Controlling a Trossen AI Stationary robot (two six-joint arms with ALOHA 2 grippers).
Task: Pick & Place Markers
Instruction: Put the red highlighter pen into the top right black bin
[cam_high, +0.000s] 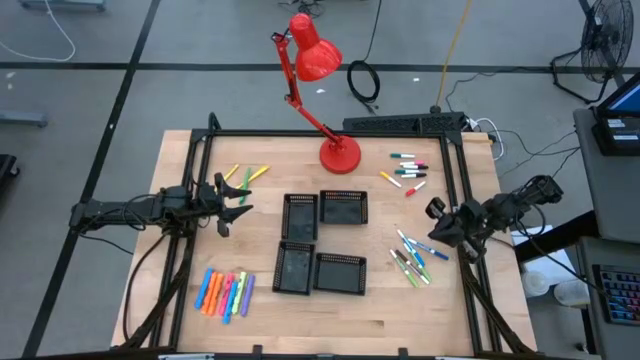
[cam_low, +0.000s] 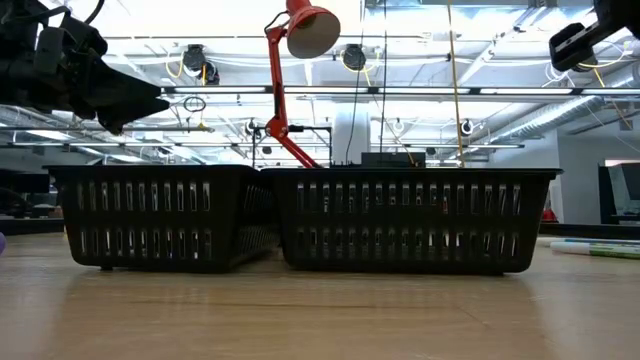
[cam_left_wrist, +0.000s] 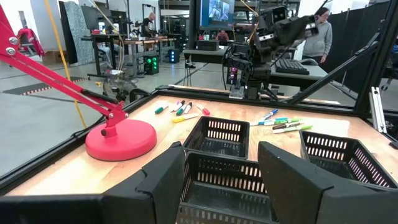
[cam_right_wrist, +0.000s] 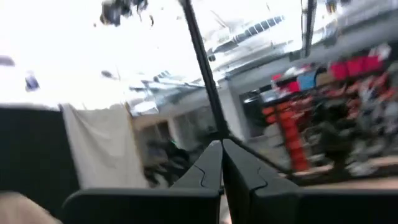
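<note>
Approach step: left end effector (cam_high: 232, 203) spread, empty, beside yellow-green markers (cam_high: 246, 177); right end effector (cam_high: 436, 213) pressed together, moving; descend next.

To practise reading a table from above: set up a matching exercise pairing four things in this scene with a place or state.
Things:
1 red lamp
2 neon highlighters
3 left gripper
4 right gripper

Descriptions:
A shut, holding nothing
B near-left part of the table
C open, holding nothing
D far edge, behind the trays

Pairs: 1-D, 2-B, 3-C, 4-A
</note>
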